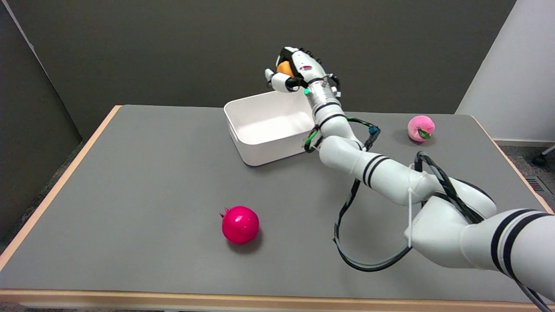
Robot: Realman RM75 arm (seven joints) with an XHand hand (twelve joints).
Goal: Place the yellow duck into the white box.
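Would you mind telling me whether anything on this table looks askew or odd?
Only the white box: it sits skewed to the table's edges. The pomegranate and peach lie intact; nothing is spilled.

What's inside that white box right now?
The white box shows only bare white floor and walls. Its right end is hidden by the arm. The right hand holds the duck above its far edge.

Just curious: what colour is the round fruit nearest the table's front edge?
Bright magenta-pink, the pomegranate, clearest in the head view.
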